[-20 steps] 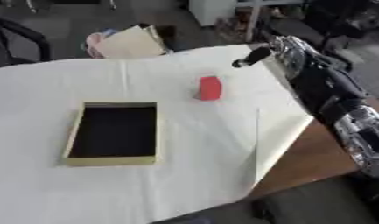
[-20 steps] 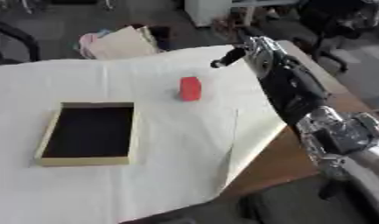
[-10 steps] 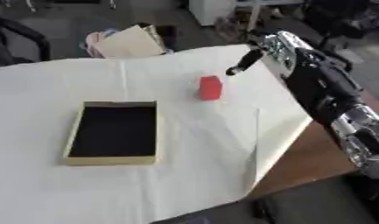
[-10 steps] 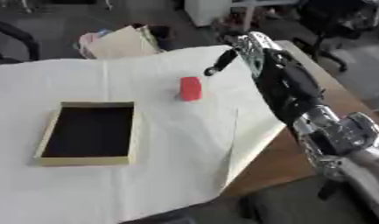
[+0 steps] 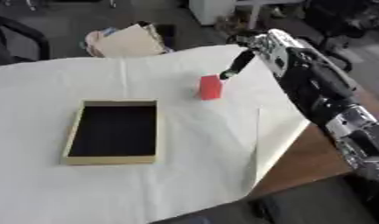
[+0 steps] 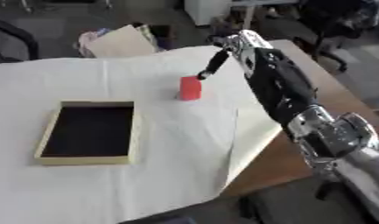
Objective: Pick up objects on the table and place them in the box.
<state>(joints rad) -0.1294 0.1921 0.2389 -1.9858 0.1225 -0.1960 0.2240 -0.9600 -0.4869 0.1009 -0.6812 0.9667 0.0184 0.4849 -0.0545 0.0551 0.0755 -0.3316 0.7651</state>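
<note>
Box empty on counter. Red block stands to its right, not yet picked. Right hand beside block, fingers extended, holding nothing.

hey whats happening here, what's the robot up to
The robot's right hand is reaching in from the right toward a small red block standing on the white-covered table. One dark finger points down at the block's top right edge, but nothing is gripped yet. The shallow box, with its yellowish rim and dark inside, sits to the left of the block and has nothing in it. The left hand is not in view.
</note>
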